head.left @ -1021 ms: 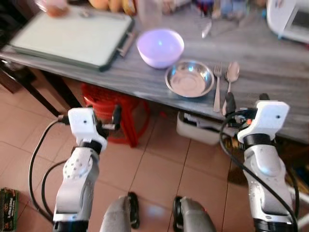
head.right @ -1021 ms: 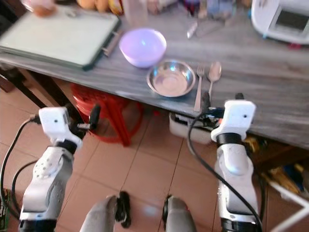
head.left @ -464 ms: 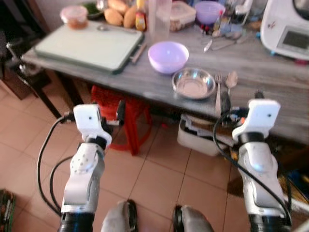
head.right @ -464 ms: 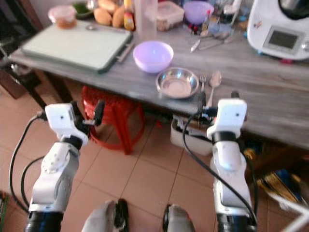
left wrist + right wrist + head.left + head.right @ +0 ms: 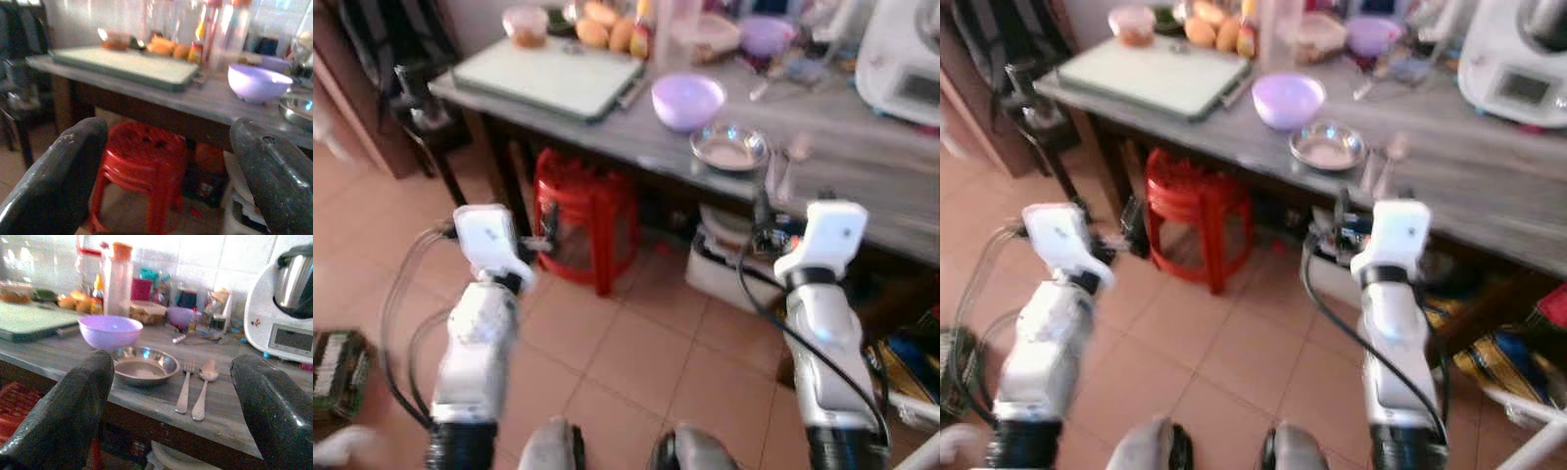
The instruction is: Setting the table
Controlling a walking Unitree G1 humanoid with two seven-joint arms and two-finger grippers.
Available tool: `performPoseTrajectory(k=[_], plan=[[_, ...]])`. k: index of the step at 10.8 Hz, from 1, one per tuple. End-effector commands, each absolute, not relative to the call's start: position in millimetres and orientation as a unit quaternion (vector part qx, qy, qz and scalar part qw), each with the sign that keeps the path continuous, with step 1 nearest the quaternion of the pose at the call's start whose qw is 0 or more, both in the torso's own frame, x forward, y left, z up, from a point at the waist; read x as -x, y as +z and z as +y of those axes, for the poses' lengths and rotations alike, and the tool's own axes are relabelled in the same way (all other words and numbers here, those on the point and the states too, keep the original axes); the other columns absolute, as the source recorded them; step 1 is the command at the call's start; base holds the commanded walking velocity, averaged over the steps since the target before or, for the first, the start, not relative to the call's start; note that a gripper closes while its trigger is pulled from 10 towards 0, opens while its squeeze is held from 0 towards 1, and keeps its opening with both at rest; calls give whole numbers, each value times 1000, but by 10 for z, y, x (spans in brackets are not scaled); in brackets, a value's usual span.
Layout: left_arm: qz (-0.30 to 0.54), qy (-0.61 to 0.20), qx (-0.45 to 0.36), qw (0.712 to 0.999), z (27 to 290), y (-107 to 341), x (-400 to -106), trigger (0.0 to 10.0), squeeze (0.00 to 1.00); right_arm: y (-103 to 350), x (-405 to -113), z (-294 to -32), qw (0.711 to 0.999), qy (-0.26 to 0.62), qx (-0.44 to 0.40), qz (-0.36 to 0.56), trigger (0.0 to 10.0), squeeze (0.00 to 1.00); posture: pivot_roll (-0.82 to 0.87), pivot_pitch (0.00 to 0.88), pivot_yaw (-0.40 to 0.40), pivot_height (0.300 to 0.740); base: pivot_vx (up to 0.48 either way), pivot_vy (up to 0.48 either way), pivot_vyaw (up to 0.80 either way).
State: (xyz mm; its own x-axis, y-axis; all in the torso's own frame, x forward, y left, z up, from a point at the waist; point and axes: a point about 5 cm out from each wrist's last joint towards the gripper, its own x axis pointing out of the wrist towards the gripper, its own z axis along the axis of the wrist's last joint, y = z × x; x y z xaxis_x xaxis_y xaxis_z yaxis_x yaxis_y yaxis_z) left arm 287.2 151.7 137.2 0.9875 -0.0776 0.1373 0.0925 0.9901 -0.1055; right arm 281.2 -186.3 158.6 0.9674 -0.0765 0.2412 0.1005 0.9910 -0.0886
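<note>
- One grey wooden table (image 5: 1489, 196) carries the setting: one steel bowl (image 5: 145, 365), one fork (image 5: 184, 389) and one spoon (image 5: 204, 384) lying side by side just beside the bowl, all near the table's front edge.
- One lavender bowl (image 5: 109, 330) stands just behind the steel bowl; a second, smaller purple bowl (image 5: 182, 314) sits farther back among the clutter.
- One pale green cutting board (image 5: 127, 66) lies toward the table's left end, and one red plastic stool (image 5: 585, 215) stands on the tiled floor under the table.
- The left gripper (image 5: 166, 171) and the right gripper (image 5: 171, 406) are both spread wide and hold nothing, raised in front of the table and apart from it.
- The right wrist view shows the fork's tines and a white kitchen machine (image 5: 286, 318) with a grey display; the blurred eye views smear these.
- No writing is readable.
</note>
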Motion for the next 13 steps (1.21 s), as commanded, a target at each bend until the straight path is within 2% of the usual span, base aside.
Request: performPoseTrajectory(k=[1, 5, 6, 9, 11, 13], plan=[[-59, -42, 55, 996, 1505, 1330, -2871, 10000, 0, 1573, -2828, -1910, 991, -48, 47, -115, 10000, 0, -37, 62, 13, 740, 0, 0, 0], [-62, -37, 38, 997, 1554, 1336, -2846, 10000, 0, 1605, -2862, -1897, 990, -52, 51, -120, 10000, 0, -31, 93, 9, 740, 0, 0, 0], [-61, -61, 44, 995, 1495, 1292, -2797, 10000, 0, 1543, -2848, -1864, 992, -47, 48, -103, 10000, 0, -31, 109, 7, 740, 0, 0, 0], [-51, -85, 50, 994, 1444, 1226, -2704, 10000, 0, 1471, -2782, -1816, 994, -38, 41, -90, 10000, 0, -37, 130, 6, 740, 0, 0, -800], [-47, -90, 56, 993, 1439, 1226, -2656, 10000, 0, 1440, -2775, -1815, 995, -31, 40, -80, 10000, 0, -31, 153, 3, 740, 0, -266, -800], [-44, -92, 58, 993, 1450, 1220, -2611, 10000, 0, 1451, -2761, -1809, 996, -22, 41, -82, 10000, 0, -30, 169, -2, 740, 0, -373, 0]])
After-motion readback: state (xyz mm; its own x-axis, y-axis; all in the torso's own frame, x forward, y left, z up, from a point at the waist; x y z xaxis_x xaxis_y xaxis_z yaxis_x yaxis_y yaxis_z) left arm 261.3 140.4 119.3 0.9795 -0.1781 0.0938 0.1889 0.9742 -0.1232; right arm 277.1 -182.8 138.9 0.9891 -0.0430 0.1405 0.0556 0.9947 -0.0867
